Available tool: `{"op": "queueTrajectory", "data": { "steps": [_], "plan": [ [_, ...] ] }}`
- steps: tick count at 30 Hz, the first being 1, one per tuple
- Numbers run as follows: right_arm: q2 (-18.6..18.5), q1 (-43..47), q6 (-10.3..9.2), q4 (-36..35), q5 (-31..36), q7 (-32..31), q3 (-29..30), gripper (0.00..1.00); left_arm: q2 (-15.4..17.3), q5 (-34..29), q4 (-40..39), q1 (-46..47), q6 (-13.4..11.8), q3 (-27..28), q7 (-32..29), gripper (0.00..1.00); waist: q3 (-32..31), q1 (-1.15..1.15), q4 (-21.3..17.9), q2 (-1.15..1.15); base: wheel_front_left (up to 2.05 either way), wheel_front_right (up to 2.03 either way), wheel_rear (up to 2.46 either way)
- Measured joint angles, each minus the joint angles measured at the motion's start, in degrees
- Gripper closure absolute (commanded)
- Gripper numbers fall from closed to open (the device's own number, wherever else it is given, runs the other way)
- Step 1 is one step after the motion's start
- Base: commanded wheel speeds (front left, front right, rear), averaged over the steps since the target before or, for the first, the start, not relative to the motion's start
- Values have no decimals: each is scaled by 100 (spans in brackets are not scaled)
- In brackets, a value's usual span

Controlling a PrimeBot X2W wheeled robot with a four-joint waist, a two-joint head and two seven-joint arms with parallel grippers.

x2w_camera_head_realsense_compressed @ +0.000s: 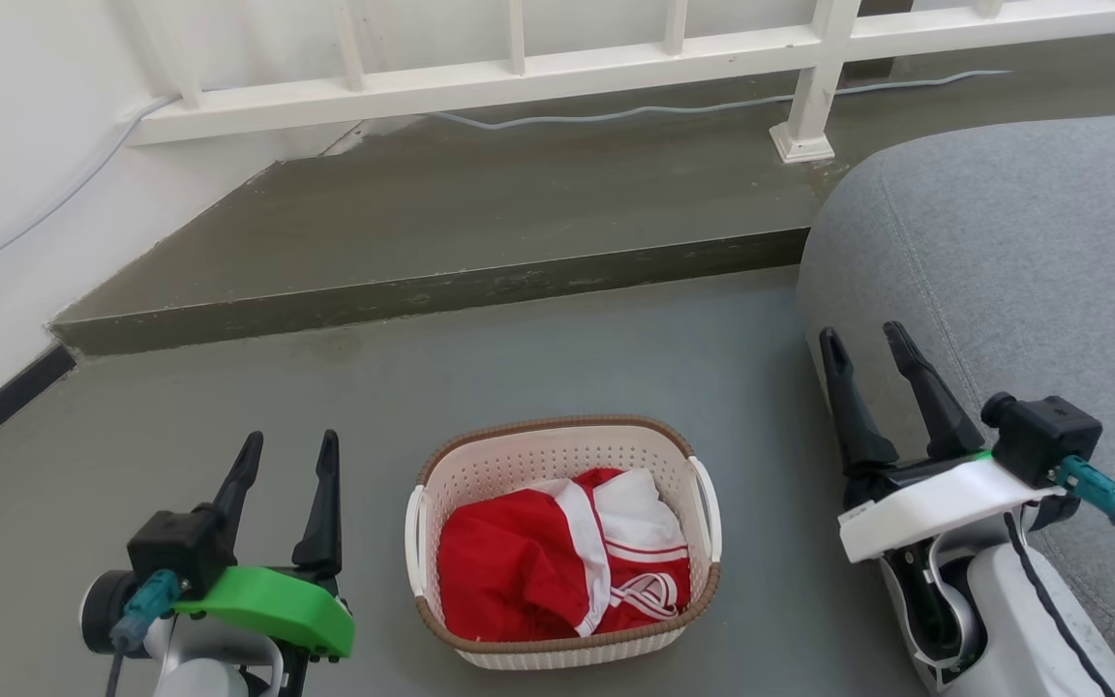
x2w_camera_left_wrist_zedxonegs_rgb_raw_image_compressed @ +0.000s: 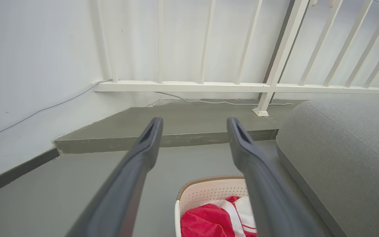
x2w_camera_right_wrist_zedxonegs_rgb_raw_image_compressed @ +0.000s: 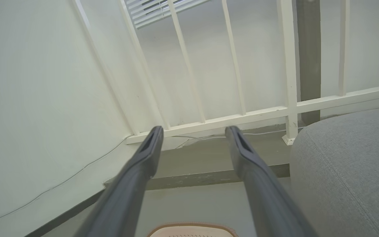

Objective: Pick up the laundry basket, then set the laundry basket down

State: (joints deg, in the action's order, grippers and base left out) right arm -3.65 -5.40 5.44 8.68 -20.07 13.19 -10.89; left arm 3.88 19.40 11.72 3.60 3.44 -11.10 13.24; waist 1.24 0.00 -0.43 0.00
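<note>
Room: a grey floor [x2w_camera_head_realsense_compressed: 616, 339] runs up to a low step [x2w_camera_head_realsense_compressed: 480, 213] under a white railing [x2w_camera_head_realsense_compressed: 519, 73], with a pale wall on the left.
Left claw [x2w_camera_head_realsense_compressed: 288, 443]: fingers spread wide with nothing between them. The tips point past the basket toward the step.
Basket [x2w_camera_head_realsense_compressed: 557, 423]: upright on the floor between the two claws, near the left claw's right side and farther from the right claw. A red-and-white cloth [x2w_camera_head_realsense_compressed: 519, 571] is heaped inside.
Handles: the left loop [x2w_camera_head_realsense_compressed: 414, 537] faces the left claw and the right loop [x2w_camera_head_realsense_compressed: 708, 503] faces the right claw. Neither is touched.
Right claw [x2w_camera_head_realsense_compressed: 862, 334]: fingers also wide apart and empty. It stands off to the basket's right, its tips ahead of the far rim.
Sofa [x2w_camera_head_realsense_compressed: 1022, 242]: grey, close on the right claw's outer side.
Step in hand: the lift looks not yet begun; the reach comes first.
Doing it well: probably bring each claw inward and down to its own loop, one finger through or under it, then close both and raise them evenly.
Risk: an uneven lift may tilt the basket and spill the cloth, and the right arm has little room beside the sofa.
</note>
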Motion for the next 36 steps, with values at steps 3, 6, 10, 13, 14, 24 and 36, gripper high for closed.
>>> {"op": "queueTrajectory", "data": {
  "steps": [3,6,10,13,14,24,36],
  "plan": [
    [2,-2,1,0,222,49,-38,0,-1,-216,-5,3,0,-10,63,0,0,0,-7,0,0,0,0],
    [4,-2,1,2,412,99,-46,0,-8,-428,-12,13,-1,-20,103,0,-1,0,-12,0,0,0,0],
    [9,-2,1,53,446,100,-32,0,-34,-450,-7,16,-1,-14,103,0,-2,0,-12,0,0,0,0],
    [11,-2,1,70,446,100,-20,0,-52,-450,-7,17,-1,-7,103,0,-1,0,-12,0,0,0,0],
    [13,-2,1,73,446,100,-12,0,-58,-450,-5,18,-1,-2,103,0,-1,0,-12,0,0,0,0],
    [31,-6,2,90,453,124,69,0,-80,-464,4,26,0,57,103,0,34,0,-13,0,0,0,0],
    [44,-42,8,94,504,124,110,0,-98,-525,49,104,5,115,112,0,32,0,-13,0,0,0,0]
  ]
}}
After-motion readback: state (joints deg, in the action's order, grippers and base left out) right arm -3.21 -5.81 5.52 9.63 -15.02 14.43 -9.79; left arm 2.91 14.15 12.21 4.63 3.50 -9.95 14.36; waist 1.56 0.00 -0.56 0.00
